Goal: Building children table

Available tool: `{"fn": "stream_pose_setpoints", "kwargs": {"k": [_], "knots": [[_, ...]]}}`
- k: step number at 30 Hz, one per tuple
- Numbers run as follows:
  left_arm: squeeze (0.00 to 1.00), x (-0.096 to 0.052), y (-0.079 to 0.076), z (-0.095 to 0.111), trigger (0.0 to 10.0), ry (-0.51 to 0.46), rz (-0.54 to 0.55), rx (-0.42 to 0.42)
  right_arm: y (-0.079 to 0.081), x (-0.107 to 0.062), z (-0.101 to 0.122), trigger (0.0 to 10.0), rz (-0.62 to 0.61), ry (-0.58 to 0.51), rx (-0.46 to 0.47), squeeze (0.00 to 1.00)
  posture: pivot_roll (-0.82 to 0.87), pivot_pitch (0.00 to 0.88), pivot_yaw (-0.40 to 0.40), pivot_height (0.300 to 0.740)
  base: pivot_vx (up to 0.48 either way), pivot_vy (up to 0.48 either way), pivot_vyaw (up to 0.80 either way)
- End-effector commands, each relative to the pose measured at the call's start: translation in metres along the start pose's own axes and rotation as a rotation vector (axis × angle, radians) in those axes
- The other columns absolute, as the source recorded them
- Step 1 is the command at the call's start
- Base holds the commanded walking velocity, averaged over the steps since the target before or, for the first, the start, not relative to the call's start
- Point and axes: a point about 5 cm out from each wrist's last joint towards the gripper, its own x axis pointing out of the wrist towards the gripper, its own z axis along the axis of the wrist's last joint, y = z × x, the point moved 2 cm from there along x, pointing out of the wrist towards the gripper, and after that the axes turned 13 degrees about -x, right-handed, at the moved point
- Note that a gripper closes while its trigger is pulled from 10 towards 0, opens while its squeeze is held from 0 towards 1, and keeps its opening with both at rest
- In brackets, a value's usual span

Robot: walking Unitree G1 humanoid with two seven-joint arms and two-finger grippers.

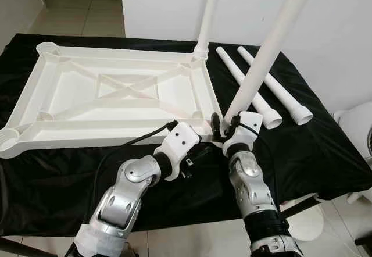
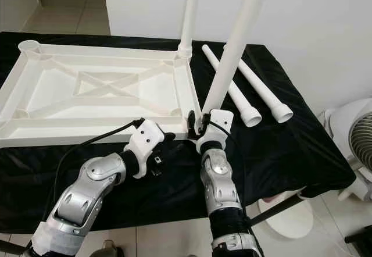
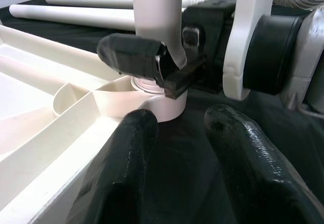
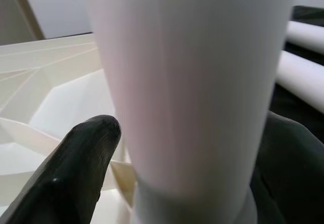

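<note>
While the upturned tabletop [image 1: 116,94] lies on the black-draped table [image 1: 325,152], the right gripper [image 1: 228,126] clasps a white leg [image 1: 264,53] low, seemingly steadying it in the near corner socket [image 3: 162,100], and the left gripper [image 3: 187,148] waits unclenched beside it.

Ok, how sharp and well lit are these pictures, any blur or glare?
Left eye view: evenly lit and sharp, the white tabletop slightly washed out against the black cloth. Left wrist view: the near fingers are soft, the leg socket crisp. Right wrist view: the table leg is very close, blurred and bright, no hard glare.
</note>
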Motion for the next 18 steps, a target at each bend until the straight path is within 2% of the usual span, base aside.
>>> {"fn": "stream_pose_setpoints", "kwargs": {"k": [1,7,9,10,14,15,18], "knots": [[0.0,0.001,0.002,0.001,10.0,-0.006,0.048,0.0,0.0,-0.001,-0.002,10.0,0.052,0.016,-0.008,1.0,0.08,0.059,-0.082,0.74,0.0,0.0,0.0],[0.0,-0.001,0.002,0.001,10.0,-0.005,0.052,0.001,0.0,-0.008,0.002,10.0,0.193,-0.006,-0.049,1.0,0.08,0.062,-0.086,0.74,0.0,0.0,0.0],[0.0,-0.002,0.002,0.001,10.0,-0.004,0.055,0.001,-0.007,-0.01,0.005,10.0,0.294,-0.022,-0.074,1.0,0.08,0.061,-0.087,0.74,0.0,0.0,0.0],[0.0,-0.002,0.002,0.001,10.0,-0.004,0.056,0.0,-0.013,-0.01,0.007,10.0,0.336,-0.032,-0.106,0.0,0.08,0.062,-0.088,0.74,0.0,0.0,0.0],[0.0,-0.002,0.003,0.0,10.0,-0.003,0.059,-0.001,-0.021,-0.009,0.009,10.0,0.37,-0.052,-0.166,0.0,0.07,0.059,-0.089,0.74,0.0,0.0,0.0],[0.0,-0.001,0.004,0.001,10.0,-0.005,0.061,0.0,-0.026,-0.007,0.012,10.0,0.413,-0.071,-0.19,0.0,0.07,0.054,-0.092,0.74,0.0,0.0,0.0],[0.0,0.0,0.005,0.003,10.0,-0.011,0.065,0.002,-0.028,-0.003,0.01,10.0,0.463,-0.061,-0.198,0.0,0.07,0.051,-0.095,0.74,0.0,0.0,0.0]]}}
